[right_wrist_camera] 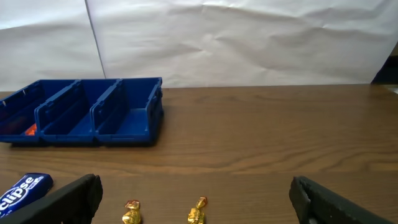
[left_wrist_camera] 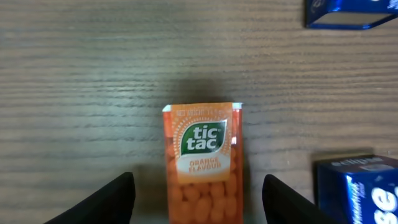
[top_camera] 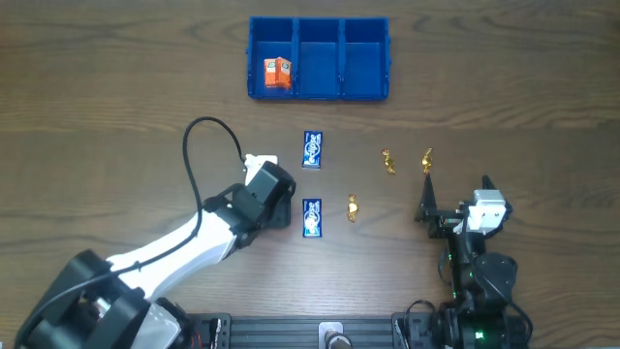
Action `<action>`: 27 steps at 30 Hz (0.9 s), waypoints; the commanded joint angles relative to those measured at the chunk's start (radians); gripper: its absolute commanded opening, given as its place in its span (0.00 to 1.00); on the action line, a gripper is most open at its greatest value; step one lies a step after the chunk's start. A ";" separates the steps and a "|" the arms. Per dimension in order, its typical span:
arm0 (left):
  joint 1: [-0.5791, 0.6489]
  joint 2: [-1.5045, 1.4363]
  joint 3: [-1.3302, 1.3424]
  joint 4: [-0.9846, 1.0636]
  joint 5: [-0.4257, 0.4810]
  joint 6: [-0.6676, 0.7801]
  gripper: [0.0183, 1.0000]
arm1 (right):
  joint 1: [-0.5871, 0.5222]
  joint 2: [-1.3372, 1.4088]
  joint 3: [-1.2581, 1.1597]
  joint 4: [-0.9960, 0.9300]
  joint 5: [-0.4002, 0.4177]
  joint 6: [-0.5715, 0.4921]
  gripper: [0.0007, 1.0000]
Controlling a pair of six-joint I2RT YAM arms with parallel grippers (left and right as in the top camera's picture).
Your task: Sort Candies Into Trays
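An orange candy box point(left_wrist_camera: 202, 165) lies flat on the wooden table, between the fingers point(left_wrist_camera: 115, 202) of my left gripper point(left_wrist_camera: 198, 190). That gripper is open, hangs just above the box and is not touching it. In the top view the left gripper point(top_camera: 279, 204) sits left of the nearer blue mint pack point(top_camera: 312, 217). A second blue mint pack point(top_camera: 312, 149) lies farther back. Three gold-wrapped candies point(top_camera: 387, 161) point(top_camera: 427, 159) point(top_camera: 354, 206) lie to the right. The blue three-compartment tray point(top_camera: 319, 90) holds orange boxes point(top_camera: 278, 72) in its left compartment. My right gripper point(top_camera: 455, 197) stands open, holding nothing, near the right-hand gold candies point(right_wrist_camera: 198, 211).
Both blue mint packs point(left_wrist_camera: 360, 186) point(left_wrist_camera: 348, 12) lie close to the left gripper in its wrist view. The tray's middle and right compartments point(right_wrist_camera: 124, 115) hold nothing. A black cable point(top_camera: 199, 155) loops over the table left of the left arm.
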 commanded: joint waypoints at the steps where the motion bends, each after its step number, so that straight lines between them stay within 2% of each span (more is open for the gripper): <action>1: 0.000 0.050 0.003 0.018 -0.013 -0.014 0.66 | 0.006 -0.006 0.000 -0.010 -0.005 -0.008 1.00; 8: 0.000 0.087 0.011 0.030 -0.043 -0.010 0.62 | 0.006 -0.006 0.000 -0.010 -0.005 -0.008 1.00; 14: -0.006 0.117 0.029 0.030 -0.047 -0.008 0.46 | 0.006 -0.006 0.000 -0.010 -0.005 -0.008 1.00; 21: -0.007 0.118 0.029 0.034 -0.047 -0.015 0.35 | 0.006 -0.006 0.000 -0.010 -0.005 -0.008 1.00; 27: -0.011 0.105 0.092 -0.007 -0.064 -0.015 0.33 | 0.006 -0.006 0.000 -0.010 -0.005 -0.008 1.00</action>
